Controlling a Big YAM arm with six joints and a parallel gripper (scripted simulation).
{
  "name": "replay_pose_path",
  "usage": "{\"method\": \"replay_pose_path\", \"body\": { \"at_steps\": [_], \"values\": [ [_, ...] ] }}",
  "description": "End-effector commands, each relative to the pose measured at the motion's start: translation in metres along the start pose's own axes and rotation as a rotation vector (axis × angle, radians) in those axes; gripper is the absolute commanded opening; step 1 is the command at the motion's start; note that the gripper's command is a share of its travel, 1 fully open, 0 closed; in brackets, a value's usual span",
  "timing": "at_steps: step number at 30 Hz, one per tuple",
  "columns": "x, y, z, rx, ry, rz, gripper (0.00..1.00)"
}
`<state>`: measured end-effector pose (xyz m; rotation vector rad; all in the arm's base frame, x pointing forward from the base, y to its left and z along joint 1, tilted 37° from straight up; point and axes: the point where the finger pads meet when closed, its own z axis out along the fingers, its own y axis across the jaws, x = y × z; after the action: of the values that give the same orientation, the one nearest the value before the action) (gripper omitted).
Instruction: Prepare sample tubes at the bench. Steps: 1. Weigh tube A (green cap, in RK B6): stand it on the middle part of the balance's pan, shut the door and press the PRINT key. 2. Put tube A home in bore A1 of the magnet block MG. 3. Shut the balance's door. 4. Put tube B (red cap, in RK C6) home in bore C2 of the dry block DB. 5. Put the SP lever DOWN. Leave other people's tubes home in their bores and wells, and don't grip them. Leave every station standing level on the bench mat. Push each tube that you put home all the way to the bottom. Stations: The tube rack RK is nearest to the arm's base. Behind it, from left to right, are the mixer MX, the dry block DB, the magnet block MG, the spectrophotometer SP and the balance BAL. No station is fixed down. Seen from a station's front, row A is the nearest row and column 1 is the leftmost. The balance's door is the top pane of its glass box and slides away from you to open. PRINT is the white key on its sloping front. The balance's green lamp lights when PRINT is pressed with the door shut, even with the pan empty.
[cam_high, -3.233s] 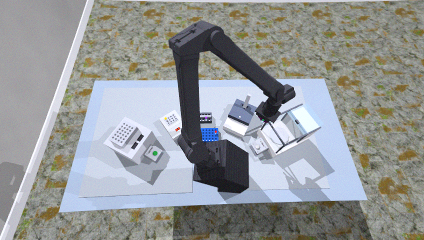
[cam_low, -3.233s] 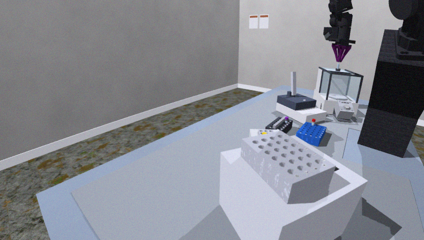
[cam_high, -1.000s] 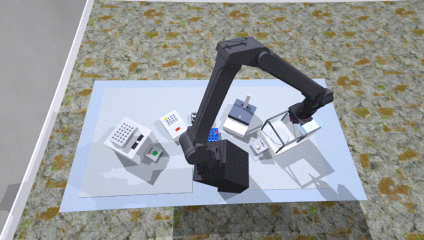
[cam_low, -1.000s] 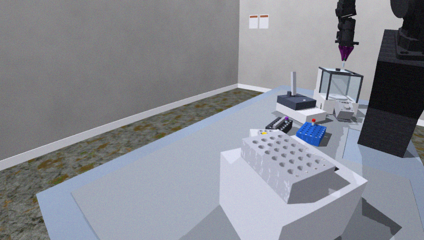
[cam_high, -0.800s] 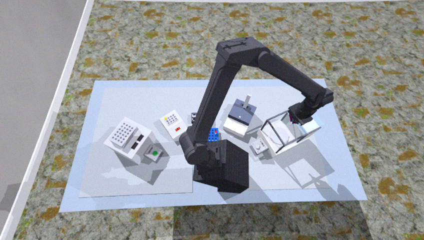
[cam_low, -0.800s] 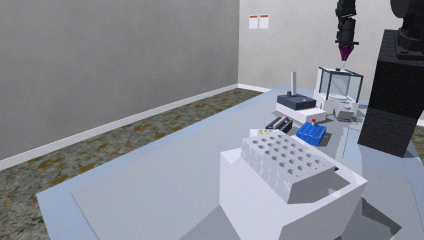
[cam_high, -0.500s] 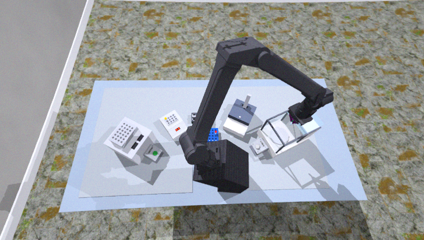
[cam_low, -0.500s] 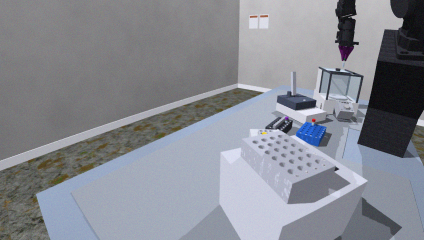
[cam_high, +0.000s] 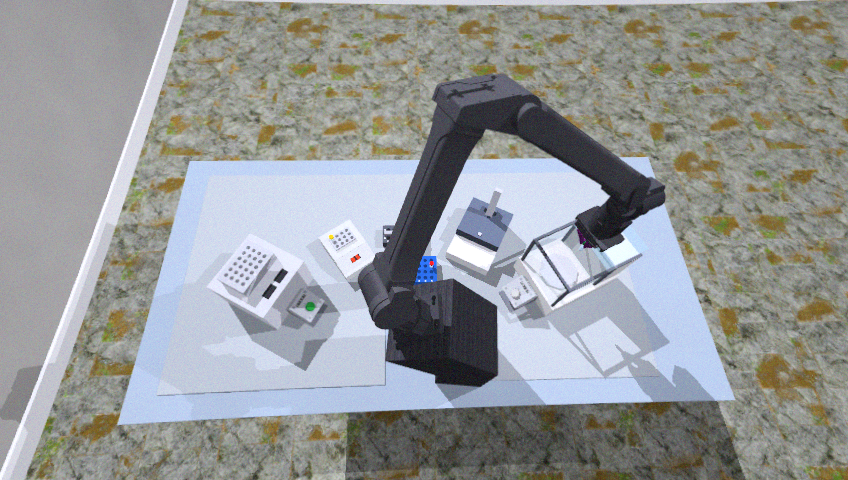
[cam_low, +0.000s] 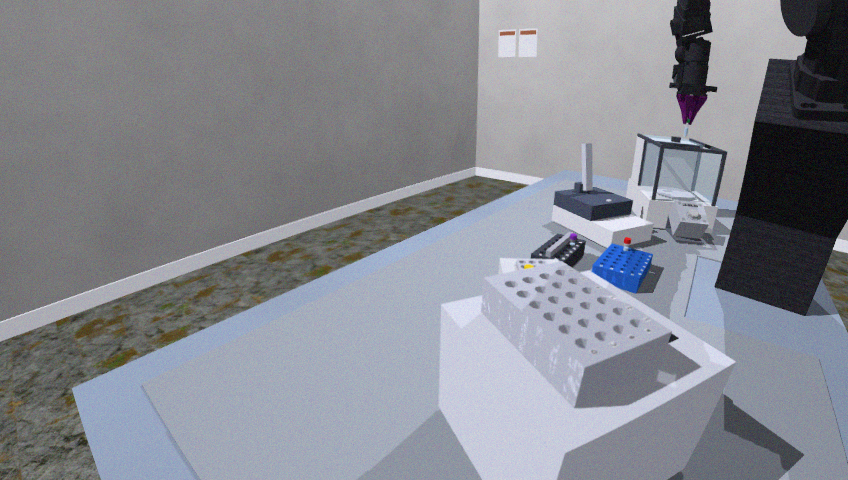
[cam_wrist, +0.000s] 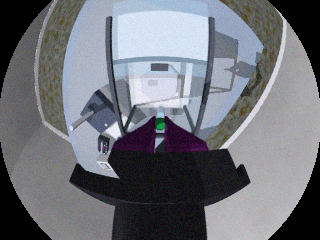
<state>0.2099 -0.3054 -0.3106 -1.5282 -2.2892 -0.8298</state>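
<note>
Pale blue bench mat (cam_high: 249, 392) over mottled floor, gripper (cam_low: 687, 121) clamped on green-capped tube A (cam_wrist: 160, 122), hanging above the balance's glass box (cam_low: 681, 163), red-capped tube B (cam_low: 627, 240) in the blue rack (cam_low: 621, 268).

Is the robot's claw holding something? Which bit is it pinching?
Yes. The end effector holds tube A, pinching it at the top, by its green cap, with the tube hanging down above the balance's glass box.

The rack (cam_high: 426, 270) stands before the arm's base. Behind it, left to right: mixer (cam_high: 252, 279), dry block (cam_high: 346, 248), magnet block (cam_low: 559, 246), spectrophotometer (cam_high: 479, 234), balance (cam_high: 571, 264).
</note>
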Motion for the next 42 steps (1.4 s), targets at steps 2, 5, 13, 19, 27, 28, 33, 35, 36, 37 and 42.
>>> {"method": "replay_pose_path", "body": {
  "at_steps": [2,5,13,19,27,28,33,35,36,37,42],
  "values": [
    [0.002,0.003,0.022,0.006,0.013,0.007,0.09],
    [0.0,0.003,0.024,0.007,0.009,0.006,0.09],
    [0.003,0.002,0.037,0.007,0.013,0.007,0.09],
    [0.002,0.002,0.046,0.007,0.011,0.007,0.09],
    [0.0,0.003,0.055,0.007,0.008,0.005,0.09],
    [0.0,0.003,0.057,0.007,0.008,0.006,0.09],
    [0.001,0.002,0.066,0.007,0.009,0.006,0.09],
    [0.001,0.002,0.069,0.007,0.008,0.006,0.09],
    [0.001,0.003,0.071,0.007,0.008,0.005,0.09],
    [0.0,0.003,0.072,0.007,0.007,0.005,0.09],
    [-0.001,0.003,0.077,0.007,0.005,0.004,0.09]
  ]
}}
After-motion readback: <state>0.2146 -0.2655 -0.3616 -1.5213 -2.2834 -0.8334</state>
